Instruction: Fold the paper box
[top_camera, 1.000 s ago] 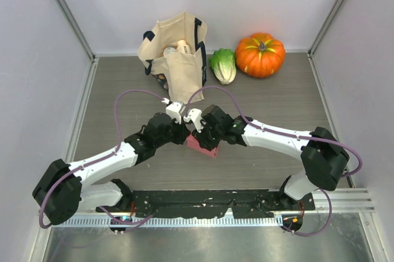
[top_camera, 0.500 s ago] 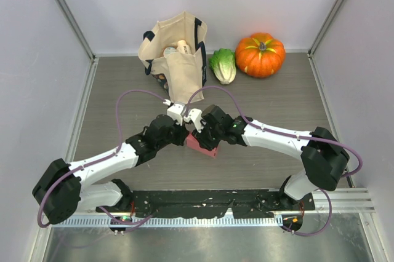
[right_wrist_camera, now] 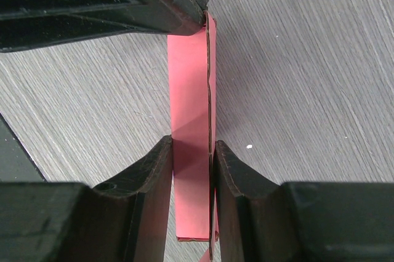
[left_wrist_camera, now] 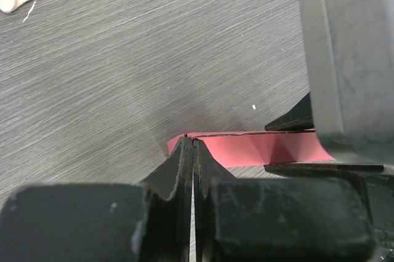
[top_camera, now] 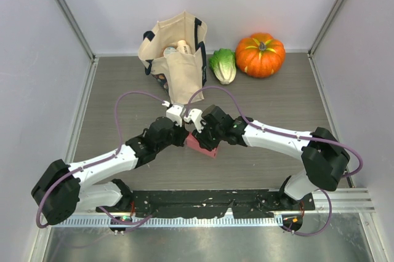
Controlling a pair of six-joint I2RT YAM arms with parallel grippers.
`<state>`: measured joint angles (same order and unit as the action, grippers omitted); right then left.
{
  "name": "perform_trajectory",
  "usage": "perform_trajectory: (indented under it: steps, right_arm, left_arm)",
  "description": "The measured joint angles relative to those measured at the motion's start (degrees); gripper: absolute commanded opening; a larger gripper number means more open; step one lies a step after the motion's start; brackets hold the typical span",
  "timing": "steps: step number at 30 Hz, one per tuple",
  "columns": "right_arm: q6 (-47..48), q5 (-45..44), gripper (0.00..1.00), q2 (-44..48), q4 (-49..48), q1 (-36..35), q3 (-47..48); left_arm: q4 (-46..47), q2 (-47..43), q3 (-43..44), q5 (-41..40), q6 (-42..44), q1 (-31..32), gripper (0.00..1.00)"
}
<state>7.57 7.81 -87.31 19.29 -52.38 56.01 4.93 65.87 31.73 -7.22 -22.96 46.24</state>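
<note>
Canvas tote bag [top_camera: 180, 65], lettuce [top_camera: 223, 66], orange pumpkin [top_camera: 260, 56]

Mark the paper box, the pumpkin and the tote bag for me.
paper box [right_wrist_camera: 188, 90]: right wrist view, its pink side face.
pumpkin [top_camera: 258, 59]: top external view, orange body.
tote bag [top_camera: 184, 71]: top external view, front cloth panel.

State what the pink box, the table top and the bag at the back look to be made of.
paper box: thin matte pink card, going by its sharp creases and slim layered edge.
table: grey with fine wood-like grain, likely laminate or printed board; cannot tell which.
bag: cream woven cloth, probably canvas, soft and slumped, with dark handles.
</note>
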Motion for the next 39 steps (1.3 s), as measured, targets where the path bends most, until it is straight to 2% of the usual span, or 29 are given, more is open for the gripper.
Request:
perform_trajectory:
  steps: [3, 5, 6, 8, 9, 11, 14, 16, 21, 23, 29, 31, 34, 36, 39]
  right_arm:
    - [-0.02, 0.0, 0.22, 0.09, -0.09, 0.0, -0.11]
    - [-0.11, 0.0, 0.27, 0.09, -0.11, 0.0, -0.11]
    - [-0.26, -0.11, 0.33, 0.2, -0.26, 0.0, -0.24]
    - [-0.76, -0.22, 0.38, 0.39, -0.57, 0.0, -0.55]
    - [-1.09, -0.28, 0.46, 0.5, -0.79, 0.0, -0.7]
    - [-2.43, -0.72, 0.52, 0.9, -1.42, 0.0, -1.27]
    - [-5.09, -1.4, 0.56, 2.6, -2.16, 0.0, -3.15]
    - [-7.39, -2.16, 0.62, 4.09, -2.14, 0.0, -3.98]
    - [-13.55, -3.93, 0.65, 8.2, -2.08, 0.0, -4.17]
    - [-16.85, -4.96, 0.65, 10.62, -1.88, 0.0, -4.17]
    - [-28.11, -13.25, 0.47, 17.42, 6.14, 0.0, -4.02]
    - [-31.23, -14.69, 0.46, 18.43, 9.51, 0.02, -4.07]
    - [-34.25, -16.02, 0.45, 20.39, 11.87, 0.09, -5.75]
    - [-35.15, -16.15, 0.39, 22.01, 12.35, 0.09, -7.28]
    - [-35.95, -16.15, 0.36, 22.75, 12.15, 0.09, -8.52]
  left_arm:
    - [0.33, -0.02, -0.17, -0.7, -0.31, 0.37, 0.01]
    - [0.48, -0.02, -0.26, -1.11, -0.42, 0.59, 0.0]
    - [0.72, -0.04, -0.39, -1.25, -0.42, 0.66, 0.0]
    - [1.16, -0.13, -0.7, -1.44, -0.44, 0.79, 0.0]
    - [1.33, -0.15, -0.81, -1.57, -0.44, 0.85, 0.0]
    - [1.62, -0.26, -1.03, -1.77, -0.44, 0.96, 0.0]
    - [1.62, -0.7, -1.36, -1.86, -0.44, 1.07, 0.0]
    - [1.62, -1.03, -1.64, -2.05, -0.44, 1.14, 0.0]
    - [1.64, -1.51, -2.08, -2.25, -0.44, 1.18, 0.0]
    - [1.66, -1.53, -2.08, -2.25, -0.52, 1.25, 0.0]
    - [1.66, -1.53, -2.08, -2.27, -0.59, 1.36, 0.0]
    - [1.64, -1.53, -2.08, -2.27, -0.59, 1.38, 0.0]
    - [1.62, -1.53, -2.08, -2.27, -0.59, 1.4, 0.0]
    - [1.6, -1.53, -2.08, -2.29, -0.59, 1.4, 0.0]
    - [1.57, -1.57, -2.08, -2.34, -0.59, 1.4, 0.0]
